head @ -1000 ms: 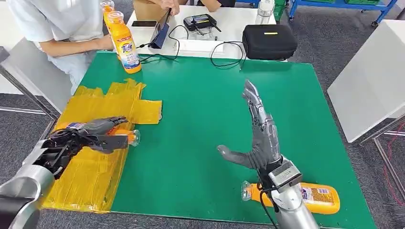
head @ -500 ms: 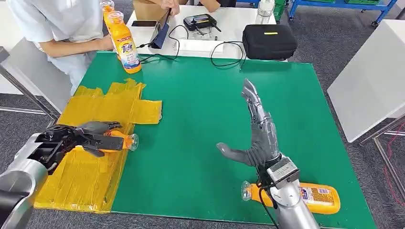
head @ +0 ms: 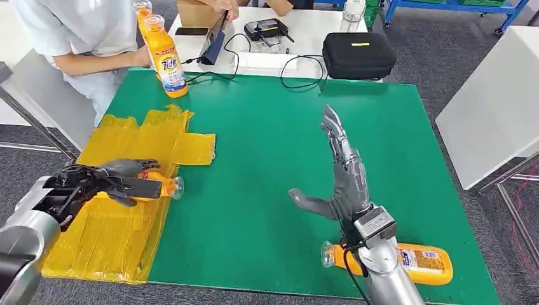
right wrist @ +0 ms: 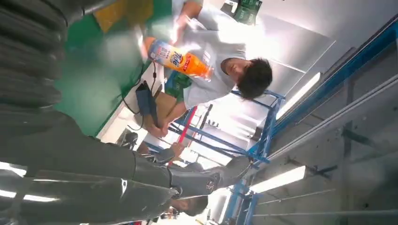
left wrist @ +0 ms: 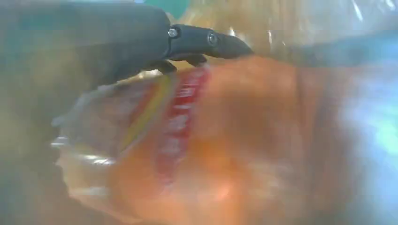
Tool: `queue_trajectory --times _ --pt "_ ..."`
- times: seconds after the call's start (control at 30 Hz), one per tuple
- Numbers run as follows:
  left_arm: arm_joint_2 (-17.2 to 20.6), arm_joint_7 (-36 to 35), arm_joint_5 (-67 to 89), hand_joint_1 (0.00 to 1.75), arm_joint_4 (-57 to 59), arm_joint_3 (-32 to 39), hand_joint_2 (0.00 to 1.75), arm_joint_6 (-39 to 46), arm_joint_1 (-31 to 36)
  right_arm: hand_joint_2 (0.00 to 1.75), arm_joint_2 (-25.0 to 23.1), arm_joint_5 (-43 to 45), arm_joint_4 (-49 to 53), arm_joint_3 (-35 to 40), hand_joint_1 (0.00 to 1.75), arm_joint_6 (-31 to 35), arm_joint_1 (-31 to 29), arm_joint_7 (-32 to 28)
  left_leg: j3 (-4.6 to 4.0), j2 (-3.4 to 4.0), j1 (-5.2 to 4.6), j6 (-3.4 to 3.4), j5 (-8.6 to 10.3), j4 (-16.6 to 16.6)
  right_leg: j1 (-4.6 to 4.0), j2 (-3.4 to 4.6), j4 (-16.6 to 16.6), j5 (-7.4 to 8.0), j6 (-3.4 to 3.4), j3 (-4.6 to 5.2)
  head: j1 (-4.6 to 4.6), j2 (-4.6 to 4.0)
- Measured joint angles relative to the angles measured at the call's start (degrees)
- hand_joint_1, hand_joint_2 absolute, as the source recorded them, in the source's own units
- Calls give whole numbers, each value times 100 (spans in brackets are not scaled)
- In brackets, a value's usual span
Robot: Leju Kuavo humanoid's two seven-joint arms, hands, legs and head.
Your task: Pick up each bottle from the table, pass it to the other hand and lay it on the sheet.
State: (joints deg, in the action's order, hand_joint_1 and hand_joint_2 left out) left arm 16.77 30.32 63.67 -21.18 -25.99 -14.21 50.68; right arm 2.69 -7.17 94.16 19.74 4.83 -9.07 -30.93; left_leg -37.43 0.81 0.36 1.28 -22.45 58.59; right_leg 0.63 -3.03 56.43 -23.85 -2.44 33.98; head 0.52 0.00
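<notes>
The left hand (head: 117,181) is open over an orange plastic bottle (head: 162,186) on the crinkled yellow sheet (head: 121,235) at nine o'clock (already laid down), the right hand (head: 343,184) spreads its fingers (head: 335,136) wide, and three bottles remain: one lying (head: 419,262) on the green surface (head: 267,159) at five o'clock, two upright (head: 166,60) at eleven.
</notes>
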Motion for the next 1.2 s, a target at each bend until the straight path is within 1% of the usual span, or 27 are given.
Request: queue_trajectory --times 0.27,0.73,1.0,1.2 --pt "146 83 -17 0 -153 -188 175 -125 430 175 0 0 -50 -94 0 4 4 0 1 -1 -1 0 0 0 1 1 0 0 0 -2 0 0" --pt "192 92 -41 0 -275 -330 175 -90 500 175 0 -2 -76 -116 0 4 4 0 0 -1 -1 0 0 0 1 0 0 0 0 -1 0 0" --pt "238 92 -102 0 -330 -627 175 -382 770 175 -17 -4 -133 -175 0 4 2 11 -1 -1 -1 0 0 0 0 0 0 0 0 -2 0 0" --pt "267 59 -310 0 -378 -826 175 -398 837 175 -44 -9 -164 -223 0 -4 1 20 -1 -2 -1 0 0 0 0 1 0 0 0 -1 0 0"
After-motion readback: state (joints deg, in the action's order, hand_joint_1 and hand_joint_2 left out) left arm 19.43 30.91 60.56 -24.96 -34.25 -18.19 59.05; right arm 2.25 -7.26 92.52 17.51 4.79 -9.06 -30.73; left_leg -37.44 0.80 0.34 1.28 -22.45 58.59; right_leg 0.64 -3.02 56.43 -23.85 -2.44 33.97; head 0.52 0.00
